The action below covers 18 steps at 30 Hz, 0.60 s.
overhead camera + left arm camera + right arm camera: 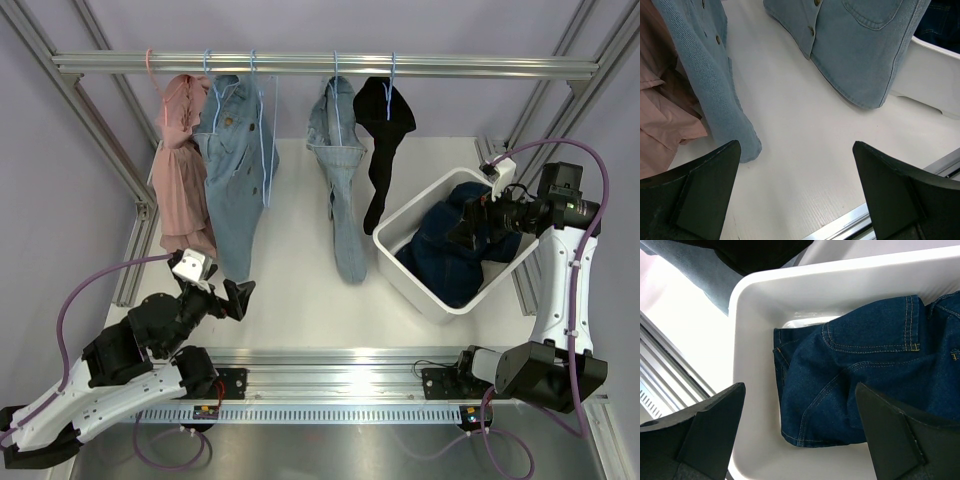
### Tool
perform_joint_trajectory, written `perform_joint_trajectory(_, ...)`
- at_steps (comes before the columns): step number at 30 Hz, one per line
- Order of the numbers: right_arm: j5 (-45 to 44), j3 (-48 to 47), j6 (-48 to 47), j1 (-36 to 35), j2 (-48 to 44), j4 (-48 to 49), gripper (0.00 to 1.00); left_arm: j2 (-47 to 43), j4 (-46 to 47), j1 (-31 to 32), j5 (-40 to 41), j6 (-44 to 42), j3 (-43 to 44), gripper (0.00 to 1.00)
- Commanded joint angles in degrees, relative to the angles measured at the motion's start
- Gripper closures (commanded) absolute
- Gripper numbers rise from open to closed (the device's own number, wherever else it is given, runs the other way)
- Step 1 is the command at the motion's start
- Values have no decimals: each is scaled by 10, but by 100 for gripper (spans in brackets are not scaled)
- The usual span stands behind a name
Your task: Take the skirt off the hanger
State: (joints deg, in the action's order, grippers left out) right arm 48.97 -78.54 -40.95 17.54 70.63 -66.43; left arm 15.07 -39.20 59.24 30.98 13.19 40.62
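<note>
A dark blue denim garment (455,255), apparently the skirt, lies crumpled in the white bin (398,262); its stitched seams show in the right wrist view (860,375). My right gripper (472,226) is open and empty just above it (800,390). A thin blue hanger (268,140) hangs bare on the rail in front of a light denim jacket (232,170). My left gripper (238,298) is open and empty, well above the table near the front left (796,145).
On the rail (320,65) hang a pink garment (182,160), a light blue denim piece with buttons (342,190) and a black garment (385,130). The bin's rim (755,285) is at my right gripper's left. Metal frame posts stand on both sides.
</note>
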Motion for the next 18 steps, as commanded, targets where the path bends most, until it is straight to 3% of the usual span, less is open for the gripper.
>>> perform_joint_trajectory(1,22,-8,-9,4,-5,-12,0,0,30,-3,2,5,-3,1)
perform_joint_trajectory(18,27,-7,-11,4,-2,-12,0,6,32,-7,-2,3,-1,1)
